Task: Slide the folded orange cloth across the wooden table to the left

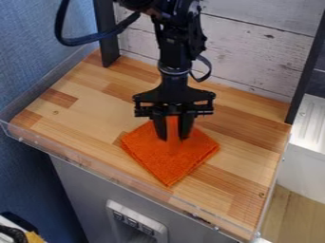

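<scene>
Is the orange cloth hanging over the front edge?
No, the orange cloth lies wholly on the wooden top, bare wood between its near corner and the clear rim.

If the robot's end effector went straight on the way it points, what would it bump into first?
The end effector points down, so probably the orange cloth first. I can't tell if they already touch.

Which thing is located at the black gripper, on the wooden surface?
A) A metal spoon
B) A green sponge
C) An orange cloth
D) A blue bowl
C: the black gripper points down at an orange cloth, which lies on the wooden surface with one corner toward the front edge.
</scene>
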You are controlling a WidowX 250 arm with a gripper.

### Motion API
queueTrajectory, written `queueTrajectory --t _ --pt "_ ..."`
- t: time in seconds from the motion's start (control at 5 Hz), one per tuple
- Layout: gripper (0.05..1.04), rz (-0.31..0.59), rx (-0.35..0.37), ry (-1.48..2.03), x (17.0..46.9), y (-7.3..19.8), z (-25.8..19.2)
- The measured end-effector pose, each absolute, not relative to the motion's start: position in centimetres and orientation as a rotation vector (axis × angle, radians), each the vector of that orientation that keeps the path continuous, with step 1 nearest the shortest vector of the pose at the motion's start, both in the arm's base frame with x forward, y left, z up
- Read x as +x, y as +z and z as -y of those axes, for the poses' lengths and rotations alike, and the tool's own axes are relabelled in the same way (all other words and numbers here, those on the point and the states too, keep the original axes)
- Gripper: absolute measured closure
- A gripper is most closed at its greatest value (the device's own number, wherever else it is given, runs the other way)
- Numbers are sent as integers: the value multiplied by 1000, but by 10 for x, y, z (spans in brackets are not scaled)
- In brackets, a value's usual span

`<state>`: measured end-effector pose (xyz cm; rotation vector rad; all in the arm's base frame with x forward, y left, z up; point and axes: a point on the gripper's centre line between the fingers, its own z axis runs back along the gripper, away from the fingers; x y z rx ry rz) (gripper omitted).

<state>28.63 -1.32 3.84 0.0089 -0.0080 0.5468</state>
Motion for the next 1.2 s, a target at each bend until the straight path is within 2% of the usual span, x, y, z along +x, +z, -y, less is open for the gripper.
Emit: queueTrajectory --t 0.2,0.4,1.2 --pt "931 2 10 549 286 37 13" --pt "1016 -7 14 547 293 32 14" --pt "1022 -18 -4 553 308 12 18"
